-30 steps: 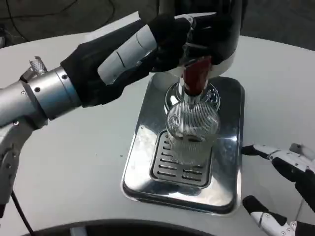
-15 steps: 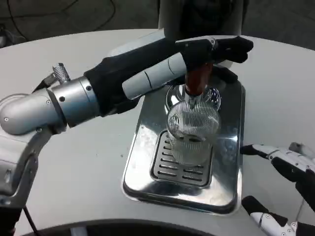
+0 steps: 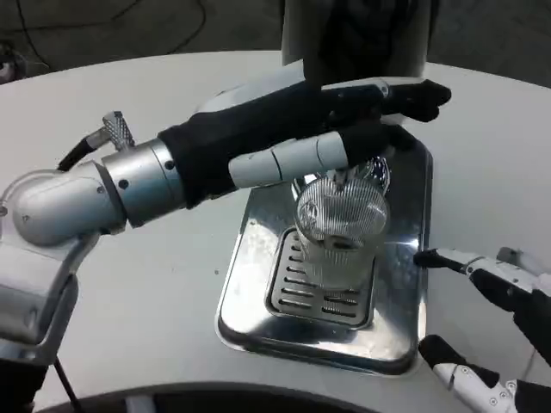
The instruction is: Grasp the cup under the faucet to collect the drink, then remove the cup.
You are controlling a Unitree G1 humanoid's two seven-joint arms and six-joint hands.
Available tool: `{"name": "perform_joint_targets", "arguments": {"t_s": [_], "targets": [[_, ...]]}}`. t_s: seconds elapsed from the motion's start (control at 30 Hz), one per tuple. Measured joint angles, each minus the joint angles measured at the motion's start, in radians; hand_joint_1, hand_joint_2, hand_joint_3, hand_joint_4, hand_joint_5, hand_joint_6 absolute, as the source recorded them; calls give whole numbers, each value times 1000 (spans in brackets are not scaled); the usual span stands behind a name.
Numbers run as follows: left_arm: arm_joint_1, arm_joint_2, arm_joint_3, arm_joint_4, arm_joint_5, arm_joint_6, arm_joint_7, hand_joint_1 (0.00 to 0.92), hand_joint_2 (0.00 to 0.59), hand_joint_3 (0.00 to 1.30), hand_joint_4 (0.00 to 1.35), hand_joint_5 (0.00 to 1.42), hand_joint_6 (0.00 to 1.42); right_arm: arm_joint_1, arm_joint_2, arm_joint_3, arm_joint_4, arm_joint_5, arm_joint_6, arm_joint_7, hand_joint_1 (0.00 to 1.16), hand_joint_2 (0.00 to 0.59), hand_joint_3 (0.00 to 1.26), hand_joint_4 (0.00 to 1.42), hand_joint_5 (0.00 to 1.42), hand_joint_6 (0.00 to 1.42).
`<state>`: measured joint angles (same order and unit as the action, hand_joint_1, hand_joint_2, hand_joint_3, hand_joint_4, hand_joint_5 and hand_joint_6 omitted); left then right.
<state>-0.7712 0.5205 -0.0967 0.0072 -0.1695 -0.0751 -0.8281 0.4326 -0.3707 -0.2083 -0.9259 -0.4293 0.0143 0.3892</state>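
The cup (image 3: 337,225), a clear ribbed glass, stands upright on the slotted grille (image 3: 320,288) of a shiny metal drip tray (image 3: 258,258), directly below the faucet (image 3: 343,178), whose tip is just visible at the cup's twelve o'clock rim. A little dark liquid seems to sit low in the glass, though the ribbing makes it hard to tell how much.

The left hand (image 3: 301,138) reaches in from nine o'clock and lies across the faucet area just above the cup, its fingers (image 3: 405,95) stretched out fairly straight and close together toward three o'clock, with the thumb running below them over the cup's rim. Whether any of them presses on the tap cannot be told; the hand holds nothing that can be seen.

The dispenser body (image 3: 357,39) rises at twelve o'clock behind the tray.

The right hand (image 3: 504,331) rests at the cup's four o'clock, beside the tray's edge and apart from the cup, with its fingers spread and empty.

All of it stands on the white table (image 3: 129,95).
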Motion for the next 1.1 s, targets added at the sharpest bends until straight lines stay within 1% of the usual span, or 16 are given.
{"name": "perform_joint_targets", "arguments": {"t_s": [0.13, 0.27, 0.57, 0.67, 0.9, 1.0, 1.07, 1.1], "targets": [[-9, 0, -6, 20, 31, -52, 3, 0, 103, 160, 120, 192, 170, -14, -1, 12, 15, 3, 15, 9, 475, 412, 227, 168, 157, 0], [-16, 0, -13, 40, 62, -98, 9, 0, 99, 160, 109, 178, 162, -20, -1, 18, 16, 3, 21, 13, 475, 412, 228, 172, 158, 0], [-26, 0, -33, 85, 69, -174, 15, 0, 92, 159, 85, 149, 146, -40, 8, 28, 16, 9, 52, 13, 473, 409, 236, 174, 158, 1], [-28, 0, -42, 98, 70, -202, 15, 0, 91, 159, 68, 141, 145, -58, 17, 46, 16, 24, 82, 13, 471, 405, 235, 174, 158, 1], [-33, 0, -51, 105, 97, -241, 16, 0, 94, 157, 55, 135, 144, -83, 32, 82, 15, 25, 120, 13, 465, 398, 229, 174, 169, 1], [-35, 0, -55, 107, 105, -250, 17, 0, 95, 156, 40, 126, 144, -90, 44, 98, 15, 28, 135, 12, 464, 398, 228, 174, 170, 1], [-37, 0, -58, 110, 106, -256, 18, 0, 93, 156, 39, 125, 144, -97, 51, 105, 15, 40, 144, 11, 482, 362, 201, 165, 173, 10], [-37, 0, -59, 111, 107, -258, 19, 0, 93, 156, 39, 125, 144, -101, 54, 109, 16, 48, 149, 9, 490, 357, 191, 155, 173, 13]]}}
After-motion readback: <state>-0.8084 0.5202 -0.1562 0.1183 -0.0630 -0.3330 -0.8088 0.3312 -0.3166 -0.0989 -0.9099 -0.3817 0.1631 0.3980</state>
